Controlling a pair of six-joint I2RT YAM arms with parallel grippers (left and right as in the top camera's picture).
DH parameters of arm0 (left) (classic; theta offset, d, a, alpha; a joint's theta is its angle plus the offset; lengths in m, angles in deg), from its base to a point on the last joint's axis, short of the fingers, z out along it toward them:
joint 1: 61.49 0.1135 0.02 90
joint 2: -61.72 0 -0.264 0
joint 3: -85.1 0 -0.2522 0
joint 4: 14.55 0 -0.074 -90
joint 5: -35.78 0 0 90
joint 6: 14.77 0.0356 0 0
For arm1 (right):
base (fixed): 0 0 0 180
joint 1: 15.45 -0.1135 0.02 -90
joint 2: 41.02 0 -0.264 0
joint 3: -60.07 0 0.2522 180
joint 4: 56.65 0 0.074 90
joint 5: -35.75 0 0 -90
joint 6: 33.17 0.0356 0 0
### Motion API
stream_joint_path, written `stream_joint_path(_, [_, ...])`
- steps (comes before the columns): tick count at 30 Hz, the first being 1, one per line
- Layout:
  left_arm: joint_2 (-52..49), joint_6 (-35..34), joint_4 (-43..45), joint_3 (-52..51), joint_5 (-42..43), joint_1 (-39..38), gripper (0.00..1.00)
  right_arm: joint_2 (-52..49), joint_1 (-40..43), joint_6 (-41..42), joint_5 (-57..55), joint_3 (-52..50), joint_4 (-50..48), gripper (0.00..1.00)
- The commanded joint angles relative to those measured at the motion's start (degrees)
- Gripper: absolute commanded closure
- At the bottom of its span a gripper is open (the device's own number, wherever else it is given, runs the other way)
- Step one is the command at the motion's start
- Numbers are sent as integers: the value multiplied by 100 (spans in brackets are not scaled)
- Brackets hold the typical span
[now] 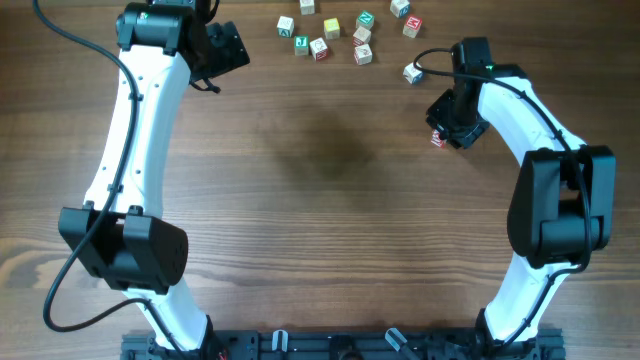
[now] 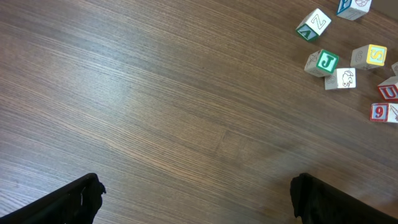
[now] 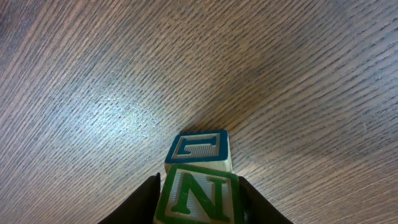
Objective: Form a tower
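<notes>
The tower [image 1: 438, 139] is a short stack of small wooden cubes on the right of the table, showing a red-printed side from overhead. In the right wrist view a green N cube [image 3: 199, 193] sits on a blue-lettered cube [image 3: 199, 148]. My right gripper [image 3: 199, 202] has its fingers pressed against both sides of the N cube, and from overhead that gripper [image 1: 455, 125] covers most of the stack. My left gripper [image 2: 196, 193] is open over bare wood at the back left [image 1: 225, 45], far from the stack.
Several loose letter cubes [image 1: 330, 30] lie scattered along the back edge, with one more [image 1: 413, 72] just behind my right wrist. In the left wrist view, a green J cube [image 2: 321, 62] and a green A cube [image 2: 313, 25] sit at the upper right.
</notes>
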Motion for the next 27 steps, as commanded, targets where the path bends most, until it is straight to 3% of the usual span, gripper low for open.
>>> stream_joint_path(1, [142,-13,2,-11,26,11,0,-72,-24,-31,9,-22,24,63])
stream_joint_path(4, [144,-13,2,-11,26,11,0,-72,-24,-33,9,-22,46,63])
stream_joint_path(8, [142,-13,2,-11,26,11,0,-72,-24,-31,9,-22,50,40])
stream_joint_path(13, [144,-13,2,-11,26,11,0,-72,-24,-31,9,-22,52,26])
stream_joint_path(27, [142,-13,0,-11,26,11,0,-74,-24,-153,-138,-22,-39,24])
